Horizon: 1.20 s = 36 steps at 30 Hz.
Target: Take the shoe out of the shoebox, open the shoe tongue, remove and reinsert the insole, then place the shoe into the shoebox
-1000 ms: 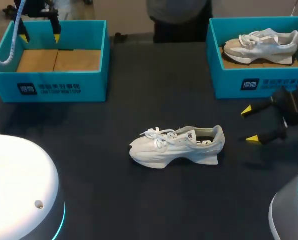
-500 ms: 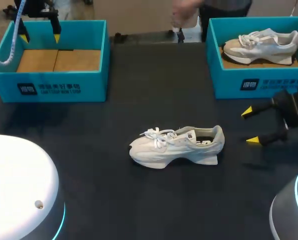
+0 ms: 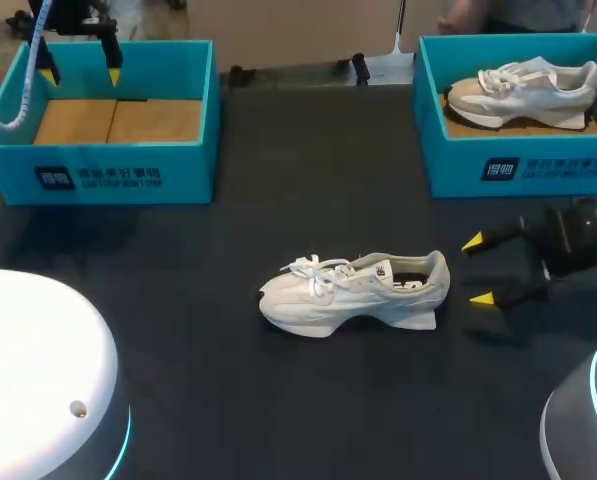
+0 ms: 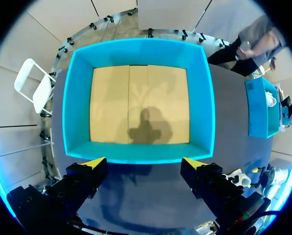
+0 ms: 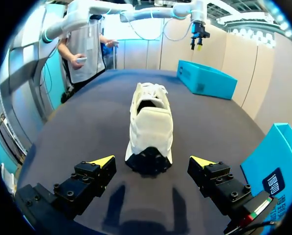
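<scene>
A white shoe lies on its sole in the middle of the dark table, toe to the left, heel to the right. My right gripper stands open just off the heel; in the right wrist view the shoe lies ahead of the open gripper, heel nearest. The left teal shoebox stands empty at the back left, showing its cardboard floor. My left gripper hangs open above its near part; in the left wrist view the shoebox lies below the open gripper.
A second teal shoebox at the back right holds another white and grey shoe. Large white robot bases fill the near left and near right corners. Dark table surface lies between the boxes and around the shoe.
My right gripper has moved left and slightly down towards the shoe's heel, still open. The shoe and left arm have not moved.
</scene>
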Tool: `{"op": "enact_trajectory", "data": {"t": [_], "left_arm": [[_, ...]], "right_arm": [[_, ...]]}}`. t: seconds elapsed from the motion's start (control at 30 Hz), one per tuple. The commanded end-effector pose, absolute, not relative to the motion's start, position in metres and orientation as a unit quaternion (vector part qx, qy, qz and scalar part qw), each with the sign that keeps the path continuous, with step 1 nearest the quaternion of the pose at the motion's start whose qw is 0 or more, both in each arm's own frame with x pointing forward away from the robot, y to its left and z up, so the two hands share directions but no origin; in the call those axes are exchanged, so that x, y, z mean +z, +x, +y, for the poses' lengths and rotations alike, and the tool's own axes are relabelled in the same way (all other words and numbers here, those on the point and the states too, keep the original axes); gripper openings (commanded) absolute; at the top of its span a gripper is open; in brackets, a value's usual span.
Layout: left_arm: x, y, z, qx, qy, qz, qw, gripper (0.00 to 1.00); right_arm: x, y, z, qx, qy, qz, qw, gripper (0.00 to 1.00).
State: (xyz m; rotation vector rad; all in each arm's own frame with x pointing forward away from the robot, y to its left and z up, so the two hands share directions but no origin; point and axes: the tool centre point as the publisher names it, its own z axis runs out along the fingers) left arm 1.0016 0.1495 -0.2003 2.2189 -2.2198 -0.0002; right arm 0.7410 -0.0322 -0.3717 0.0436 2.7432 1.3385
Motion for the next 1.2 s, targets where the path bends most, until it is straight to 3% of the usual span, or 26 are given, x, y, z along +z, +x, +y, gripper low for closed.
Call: {"op": "enact_trajectory", "data": {"t": [0.03,0.23,0.57,1.2], "left_arm": [[-0.200,1.001,0.150,0.000,0.707,-0.707,0.001,1.00],[-0.200,1.001,0.150,0.000,0.707,-0.707,0.001,1.00],[-0.200,1.001,0.150,0.000,0.707,-0.707,0.001,1.00],[-0.200,1.001,0.150,0.000,0.707,-0.707,0.001,1.00]], "right_arm": [[-0.391,0.750,-0.028,0.441,0.024,0.897,0.022,1.00],[-0.397,0.752,-0.015,0.442,0.050,0.896,-0.016,1.00],[-0.406,0.745,0.001,0.468,0.075,0.881,0.022,1.00],[-0.413,0.742,0.032,0.473,0.075,0.878,0.010,1.00]]}}
